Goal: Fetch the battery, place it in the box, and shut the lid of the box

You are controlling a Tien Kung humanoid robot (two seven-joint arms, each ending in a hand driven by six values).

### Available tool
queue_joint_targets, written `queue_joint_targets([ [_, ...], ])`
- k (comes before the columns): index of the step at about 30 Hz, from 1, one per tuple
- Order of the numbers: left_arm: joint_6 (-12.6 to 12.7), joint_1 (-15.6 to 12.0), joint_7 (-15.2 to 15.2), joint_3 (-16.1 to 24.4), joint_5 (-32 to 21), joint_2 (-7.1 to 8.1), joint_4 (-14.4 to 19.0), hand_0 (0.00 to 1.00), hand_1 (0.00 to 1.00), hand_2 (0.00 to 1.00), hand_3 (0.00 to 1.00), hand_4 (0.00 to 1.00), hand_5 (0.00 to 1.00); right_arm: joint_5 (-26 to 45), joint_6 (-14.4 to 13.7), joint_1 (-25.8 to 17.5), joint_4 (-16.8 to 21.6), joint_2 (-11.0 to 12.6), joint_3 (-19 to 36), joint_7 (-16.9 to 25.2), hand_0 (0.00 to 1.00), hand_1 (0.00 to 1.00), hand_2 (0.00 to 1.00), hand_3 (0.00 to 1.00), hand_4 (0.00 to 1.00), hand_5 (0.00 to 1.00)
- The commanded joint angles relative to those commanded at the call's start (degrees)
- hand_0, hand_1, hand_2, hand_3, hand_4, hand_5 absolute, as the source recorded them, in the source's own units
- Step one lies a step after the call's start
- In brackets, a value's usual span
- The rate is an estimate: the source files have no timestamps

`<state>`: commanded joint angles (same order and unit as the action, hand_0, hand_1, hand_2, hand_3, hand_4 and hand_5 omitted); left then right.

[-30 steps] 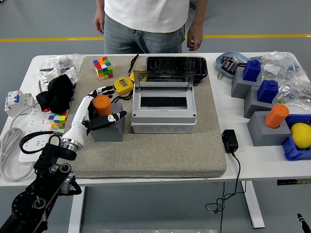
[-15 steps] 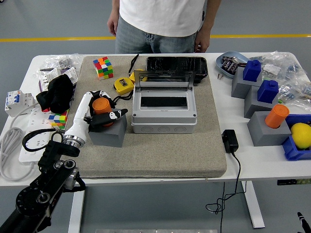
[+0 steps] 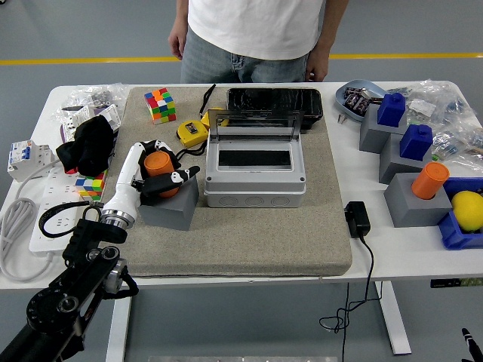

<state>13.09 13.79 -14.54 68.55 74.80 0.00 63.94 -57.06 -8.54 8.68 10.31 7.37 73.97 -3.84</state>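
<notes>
The orange cylindrical battery (image 3: 156,163) stands upright in a grey holder block (image 3: 173,211) on the beige mat, left of the box. My left hand (image 3: 169,161) comes in from the lower left and is curled around the battery, fingers behind it and thumb in front. The grey box (image 3: 254,187) sits mid-mat with its clear lid (image 3: 251,125) standing open at the back; its inside looks dark and empty. Only the tip of my right gripper shows, in the bottom-right corner.
A person (image 3: 253,30) stands at the far side, hands at their sides. Near the hand lie a yellow tape measure (image 3: 192,133), Rubik's cubes (image 3: 159,104) and a black cloth (image 3: 89,145). A black tray (image 3: 275,102) sits behind the box. Grey blocks (image 3: 411,204) and a power adapter (image 3: 356,219) are at the right.
My left hand has closed in around the orange battery, fingers wrapping tighter, and the arm has shifted slightly. The person has stepped a little to the right.
</notes>
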Motion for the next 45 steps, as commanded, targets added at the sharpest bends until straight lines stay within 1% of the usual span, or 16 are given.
queue_joint_targets([
  [5,0.3,0.2,-0.3,0.5,-0.4,0.0,0.2,0.261,0.346,0.223,0.137,0.998,0.057,0.1,0.0,0.0,0.0,0.0,-0.1,0.1,0.854,0.788,0.772,0.814,0.998,0.998],
  [6,0.3,0.3,-0.3,0.5,-0.4,0.0,0.2,0.217,0.285,0.19,0.117,0.998,0.063,0.1,0.0,0.0,0.0,0.0,-0.1,0.1,0.854,0.788,0.77,0.814,0.998,0.998],
  [11,0.7,0.8,-0.7,0.6,-0.6,0.0,0.1,0.217,0.285,0.19,0.117,0.998,0.063,0.2,0.0,0.0,0.0,0.0,-0.2,0.1,0.854,0.788,0.77,0.814,0.998,0.998],
  [12,0.8,0.9,-0.8,0.6,-0.9,0.0,0.0,0.154,0.165,0.122,0.106,0.998,0.078,0.3,0.0,0.1,0.0,0.0,-0.3,0.1,0.854,0.787,0.77,0.813,0.998,0.998],
  [16,1.6,1.5,-1.7,0.7,-1.8,0.0,-0.2,0.154,0.165,0.122,0.106,0.998,0.078,0.3,0.0,0.1,0.0,0.0,-0.4,0.0,0.854,0.787,0.77,0.813,0.998,0.998],
  [17,2.0,1.7,-2.1,0.8,-2.2,0.0,-0.2,0.154,0.165,0.122,0.106,0.998,0.078,0.3,0.0,0.1,0.0,0.1,-0.4,0.0,0.854,0.787,0.77,0.813,0.998,0.998],
  [18,2.2,1.8,-2.3,0.8,-2.5,0.0,-0.2,0.125,0.084,0.078,0.096,0.998,0.105,0.3,0.0,0.1,0.0,0.1,-0.4,0.0,0.854,0.787,0.77,0.813,0.998,0.998],
  [23,3.7,2.3,-4.6,0.8,-4.8,0.0,-0.2,0.125,0.084,0.078,0.096,0.998,0.105,0.4,-0.1,0.1,0.0,0.2,-0.6,-0.1,0.854,0.787,0.77,0.813,0.998,0.998],
  [24,4.3,2.4,-5.1,0.8,-5.0,0.0,-0.1,0.066,0.002,0.03,0.048,0.998,0.145,0.5,-0.1,0.1,0.0,0.2,-0.7,-0.1,0.854,0.787,0.77,0.812,0.998,0.998],
  [29,6.7,2.8,-6.5,0.5,-5.7,0.0,0.6,0.066,0.002,0.03,0.048,0.998,0.145,0.7,-0.2,0.0,0.0,0.3,-1.0,-0.1,0.854,0.787,0.77,0.812,0.998,0.998],
  [31,7.5,3.1,-6.6,0.1,-5.3,0.0,1.2,0.035,0.002,0.002,0.007,0.998,0.2,0.6,-0.2,0.1,0.0,0.3,-0.9,-0.2,0.854,0.787,0.77,0.813,0.998,0.998],
  [35,9.1,4.0,-5.1,-0.7,-0.6,0.0,3.5,0.035,0.002,0.002,0.007,0.998,0.2,0.5,-0.3,0.1,0.0,0.4,-0.9,-0.3,0.854,0.787,0.77,0.813,0.998,0.998],
  [36,9.4,4.2,-4.7,-1.0,0.9,0.0,4.0,0.033,0.002,0.002,0.002,0.998,0.244,0.5,-0.3,0.2,0.0,0.4,-0.8,-0.3,0.854,0.787,0.77,0.813,0.998,0.998],
  [41,9.6,7.1,-1.7,-6.2,12.3,0.03,7.0,0.033,0.002,0.002,0.002,0.998,0.244,0.5,-0.3,0.3,0.0,0.5,-0.8,-0.3,0.854,0.787,0.77,0.813,0.998,0.998],
  [42,9.2,8.1,-1.0,-7.9,14.5,0.07,7.5,0.033,0.002,0.002,0.002,0.969,0.494,0.5,-0.3,0.3,0.0,0.5,-0.8,-0.3,0.854,0.787,0.769,0.812,0.998,0.998],
  [45,6.8,11.2,0.7,-13.0,22.0,0.71,8.1,0.033,0.002,0.002,0.002,0.969,0.494,0.5,-0.4,0.4,0.0,0.6,-0.7,-0.3,0.854,0.787,0.769,0.812,0.998,0.998],
])
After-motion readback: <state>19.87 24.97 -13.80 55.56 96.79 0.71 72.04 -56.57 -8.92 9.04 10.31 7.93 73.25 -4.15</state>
